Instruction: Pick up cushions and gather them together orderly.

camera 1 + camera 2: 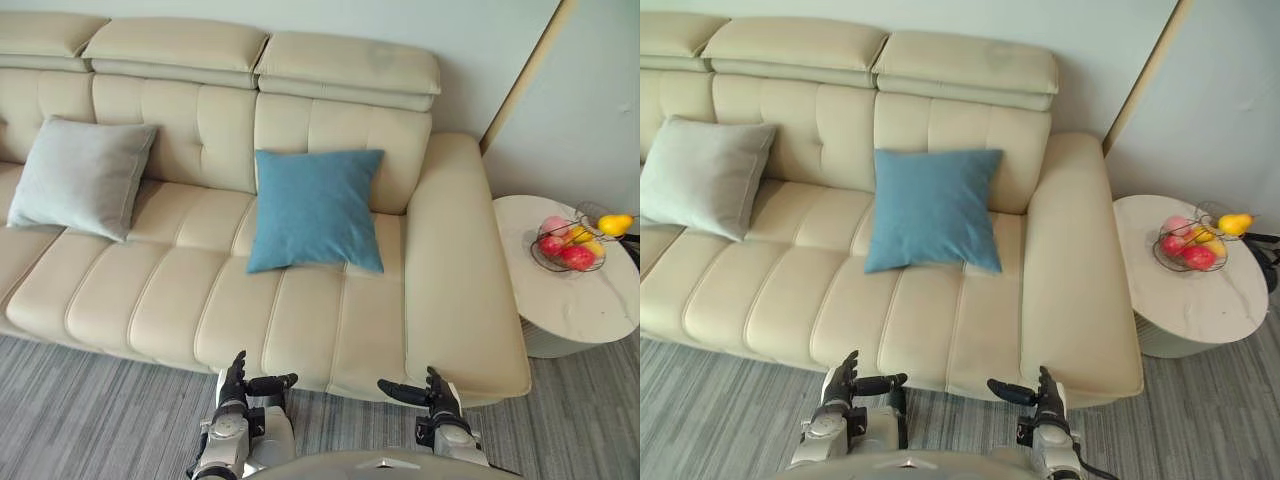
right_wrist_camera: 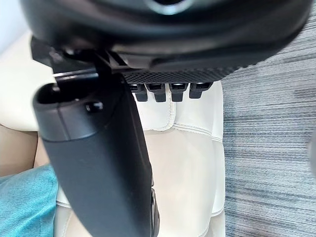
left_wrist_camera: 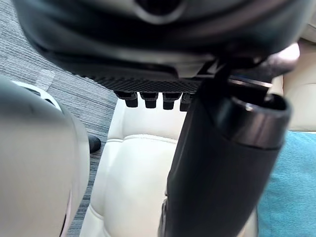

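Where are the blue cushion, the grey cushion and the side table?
Blue cushion (image 1: 315, 208), left eye view, its middle.
Grey cushion (image 1: 78, 178), left eye view, its middle.
Side table (image 1: 575, 305), left eye view, bare front of its top.

Left robot hand (image 1: 235, 387) and right robot hand (image 1: 437, 393) apparently open.

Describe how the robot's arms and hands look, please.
The left arm and right arm are silver-grey, with rounded wrist parts. The left hand and right hand are dark, almost black, each with slim fingers in a row and one thicker thumb. Close up, each palm edge has a fine ribbed texture.
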